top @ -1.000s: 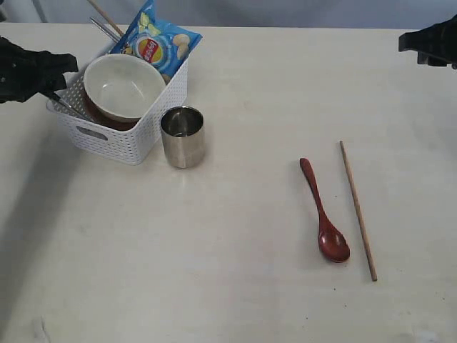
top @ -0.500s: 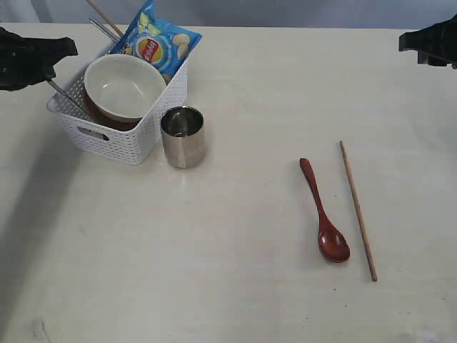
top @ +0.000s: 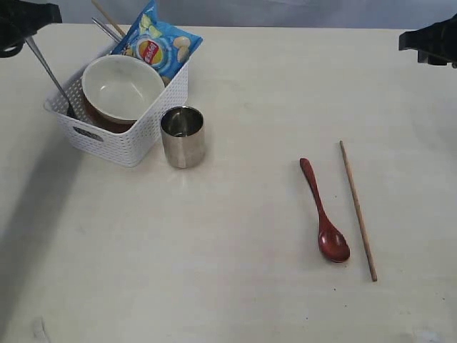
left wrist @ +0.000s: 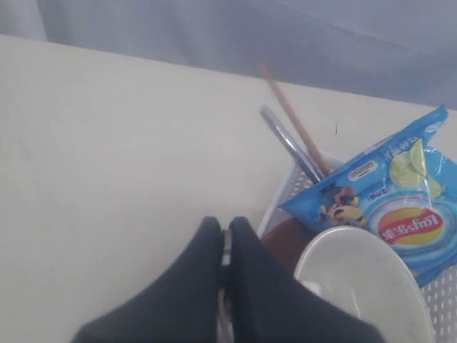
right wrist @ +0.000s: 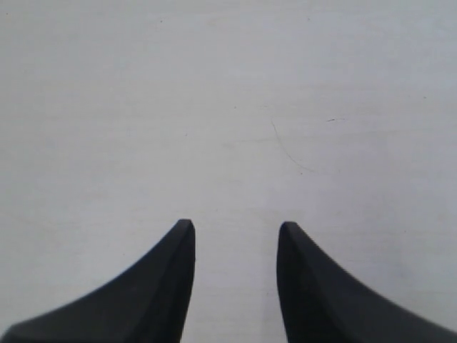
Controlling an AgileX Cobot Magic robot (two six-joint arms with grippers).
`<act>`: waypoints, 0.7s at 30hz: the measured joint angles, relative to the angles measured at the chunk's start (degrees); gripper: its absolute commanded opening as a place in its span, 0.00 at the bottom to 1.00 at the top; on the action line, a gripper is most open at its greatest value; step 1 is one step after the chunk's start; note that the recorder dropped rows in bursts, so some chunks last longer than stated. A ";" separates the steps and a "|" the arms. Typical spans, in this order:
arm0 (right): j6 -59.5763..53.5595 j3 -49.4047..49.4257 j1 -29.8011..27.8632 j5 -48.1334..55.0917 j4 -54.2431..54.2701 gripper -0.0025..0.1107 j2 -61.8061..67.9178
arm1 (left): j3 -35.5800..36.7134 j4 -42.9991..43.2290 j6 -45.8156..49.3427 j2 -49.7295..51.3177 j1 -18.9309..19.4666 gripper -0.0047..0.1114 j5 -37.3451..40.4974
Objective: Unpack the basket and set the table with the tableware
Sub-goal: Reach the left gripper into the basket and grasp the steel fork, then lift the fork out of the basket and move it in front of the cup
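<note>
The left fingers (left wrist: 193, 275) are closed on a steel utensil (top: 48, 71), its lower end inside the basket (top: 121, 144). The right fingers (right wrist: 164, 286) hang open above the desk (right wrist: 228, 107).

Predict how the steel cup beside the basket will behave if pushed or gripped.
The steel cup has smooth, shiny walls, so it probably slips when gripped. It stands upright and looks empty: likely light, and apt to tip if pushed near the rim. Round-sided, it would probably roll once tipped.
</note>
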 measured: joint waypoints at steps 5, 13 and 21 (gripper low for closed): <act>0.00 0.00 0.00 0.00 0.00 0.35 0.00 | 0.00 0.22 0.00 -2.54 0.00 0.04 -0.71; 0.00 0.00 0.00 -0.25 0.00 0.35 0.00 | 0.00 0.45 0.21 -7.52 0.00 0.04 -1.06; -0.49 0.00 0.00 -0.47 0.00 0.35 0.00 | 0.00 0.45 3.47 -13.09 0.00 0.04 3.53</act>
